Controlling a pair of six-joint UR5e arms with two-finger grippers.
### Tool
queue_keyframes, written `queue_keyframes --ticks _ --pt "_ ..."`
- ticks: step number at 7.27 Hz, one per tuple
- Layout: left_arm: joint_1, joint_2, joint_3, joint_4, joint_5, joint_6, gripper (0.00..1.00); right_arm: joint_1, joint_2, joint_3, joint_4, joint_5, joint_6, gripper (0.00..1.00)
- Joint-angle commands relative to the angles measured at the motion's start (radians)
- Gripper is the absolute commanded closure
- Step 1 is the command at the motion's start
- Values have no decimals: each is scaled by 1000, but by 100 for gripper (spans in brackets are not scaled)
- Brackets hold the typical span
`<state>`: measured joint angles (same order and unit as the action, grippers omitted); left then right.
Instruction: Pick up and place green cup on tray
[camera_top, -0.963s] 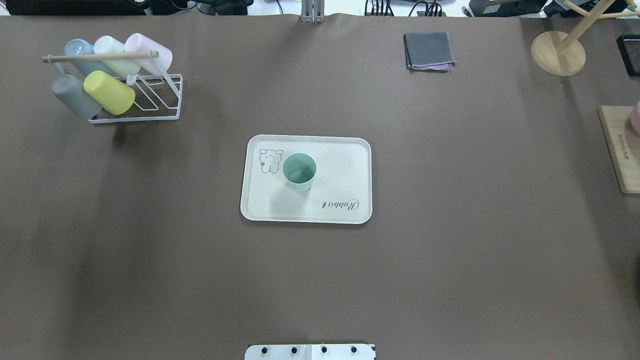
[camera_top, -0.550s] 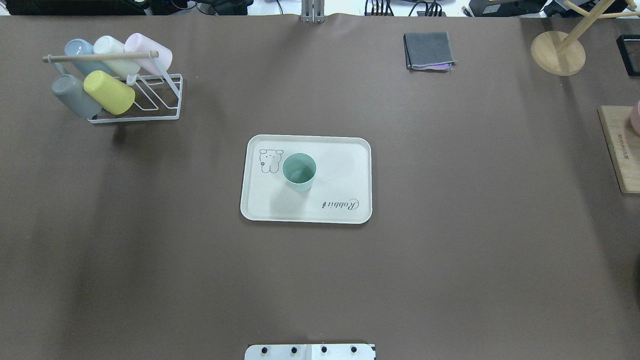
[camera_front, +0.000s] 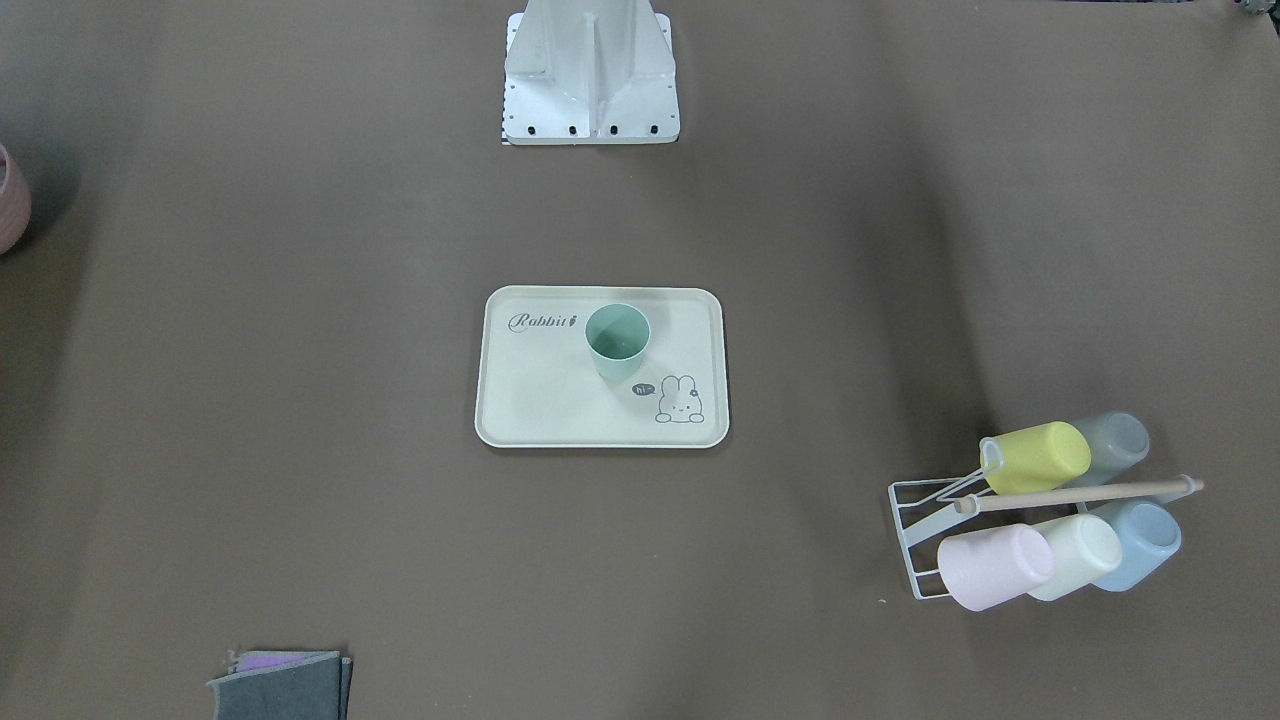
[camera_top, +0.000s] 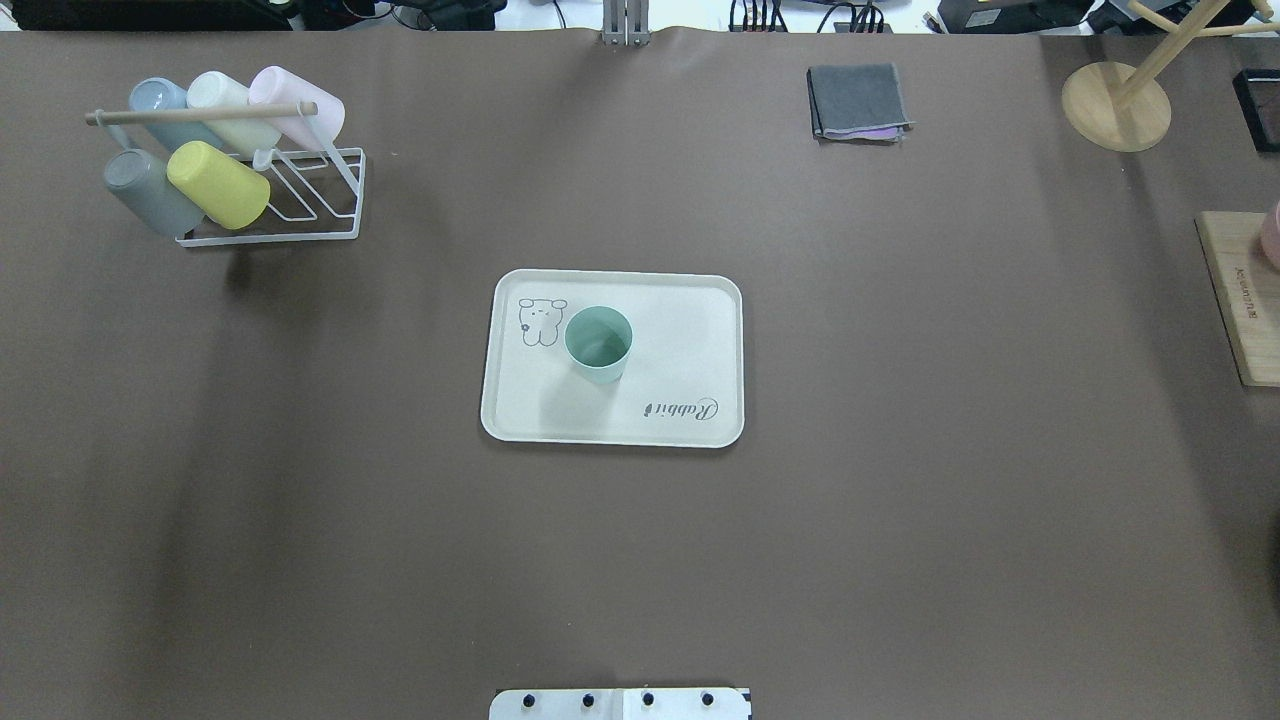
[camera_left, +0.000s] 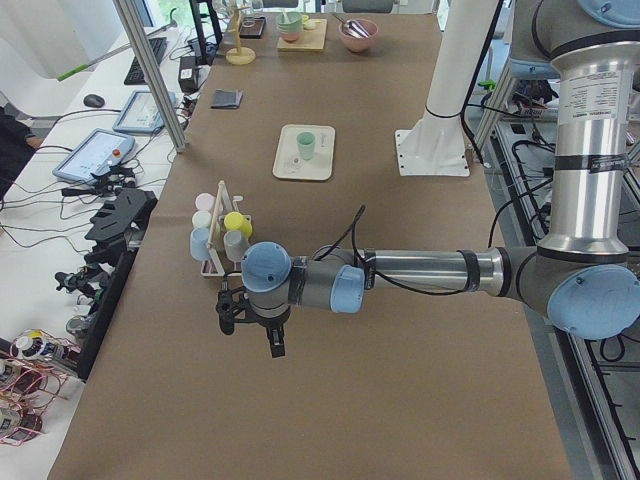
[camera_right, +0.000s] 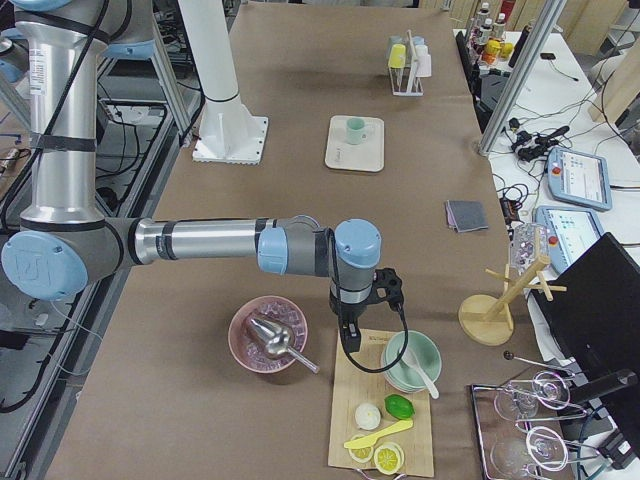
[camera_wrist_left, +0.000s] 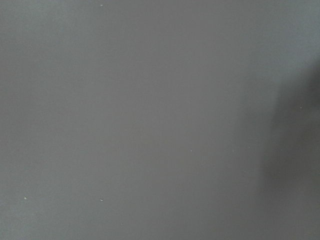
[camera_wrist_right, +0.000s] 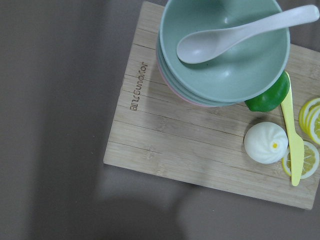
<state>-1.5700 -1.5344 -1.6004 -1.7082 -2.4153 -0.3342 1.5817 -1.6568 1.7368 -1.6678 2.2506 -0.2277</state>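
The green cup (camera_top: 598, 345) stands upright on the cream tray (camera_top: 680, 330) at the table's middle, beside the bunny drawing. Cup (camera_front: 617, 340) and tray (camera_front: 530, 390) also show in the front-facing view. No arm is in the overhead or front-facing view. The left gripper (camera_left: 250, 335) shows only in the exterior left view, near the table's left end, far from the tray (camera_left: 290, 165). The right gripper (camera_right: 352, 335) shows only in the exterior right view, over the wooden board, far from the cup (camera_right: 355, 129). I cannot tell whether either is open or shut.
A white wire rack (camera_top: 270, 190) with several pastel cups stands at the far left. A folded grey cloth (camera_top: 858, 100) and a wooden stand (camera_top: 1115, 105) sit at the far right. The wooden board (camera_wrist_right: 200, 145) holds stacked bowls (camera_wrist_right: 225, 55), a spoon and food.
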Motion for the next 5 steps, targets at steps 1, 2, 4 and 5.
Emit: queue_keyframes --ticks 1,2,4,5 --pt "-1 -1 -7 -1 2 0 1 0 0 -25 0 0 -1 0" --pt "-1 -1 -16 -1 7 -2 1 0 5 -28 0 0 -1 0" --pt "-1 -1 -23 -1 8 -5 1 0 5 -28 0 0 -1 0" --pt "-1 -1 -23 -1 10 -3 1 0 5 -28 0 -2 -2 0"
